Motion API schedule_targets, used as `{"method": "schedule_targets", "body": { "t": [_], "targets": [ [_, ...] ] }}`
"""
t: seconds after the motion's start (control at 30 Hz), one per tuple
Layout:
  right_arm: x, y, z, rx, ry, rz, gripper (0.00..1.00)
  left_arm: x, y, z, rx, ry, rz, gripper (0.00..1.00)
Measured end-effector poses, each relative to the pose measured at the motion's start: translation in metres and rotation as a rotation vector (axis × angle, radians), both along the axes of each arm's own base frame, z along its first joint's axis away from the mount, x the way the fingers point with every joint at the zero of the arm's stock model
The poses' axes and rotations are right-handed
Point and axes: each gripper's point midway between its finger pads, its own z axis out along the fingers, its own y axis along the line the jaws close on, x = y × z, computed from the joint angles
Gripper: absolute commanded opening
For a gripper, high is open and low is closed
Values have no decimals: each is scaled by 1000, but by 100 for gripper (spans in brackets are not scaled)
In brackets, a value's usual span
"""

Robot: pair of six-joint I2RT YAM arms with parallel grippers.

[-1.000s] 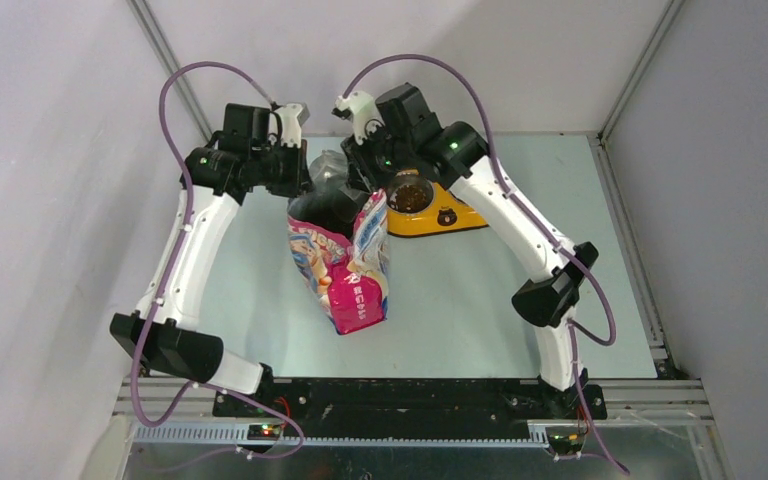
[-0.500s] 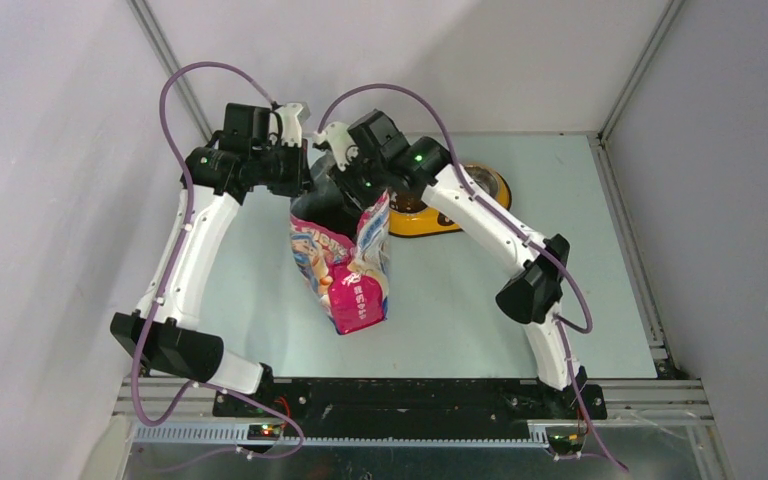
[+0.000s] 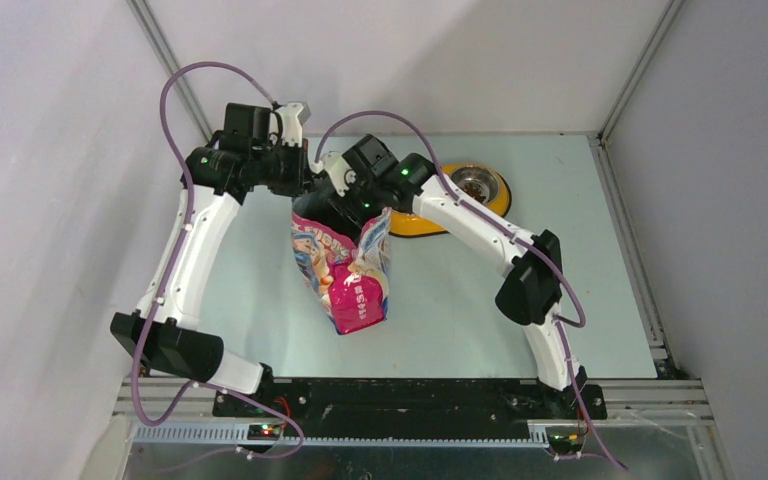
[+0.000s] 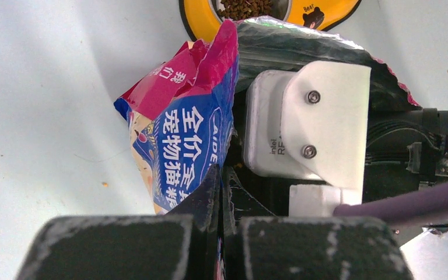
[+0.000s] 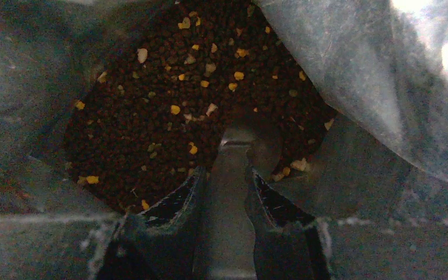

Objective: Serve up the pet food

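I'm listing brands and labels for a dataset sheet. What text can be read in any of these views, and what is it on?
"全价全" and "宠物猫", cut off below: blue panel of the cat food bag.
"AIDE", cut off: same bag, along its edge.
"Bear": yellow bowl.
"intel RE", cut off: white camera housing on the right arm.
The bag's pink-panel characters and its print in the top view are too small to read.
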Motion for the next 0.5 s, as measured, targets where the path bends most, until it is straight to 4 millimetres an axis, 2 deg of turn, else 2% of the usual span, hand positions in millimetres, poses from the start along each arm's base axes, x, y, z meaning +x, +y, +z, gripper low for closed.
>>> {"method": "schedule_targets", "body": {
  "t": [0.27, 0.5],
  "targets": [
    [-1, -2, 4, 68, 79, 39, 0, 0, 0, 0, 0, 0, -1, 0],
    [-22, 2, 15, 189, 245, 131, 0, 0, 0, 0, 0, -1, -2, 0]
  ]
}}
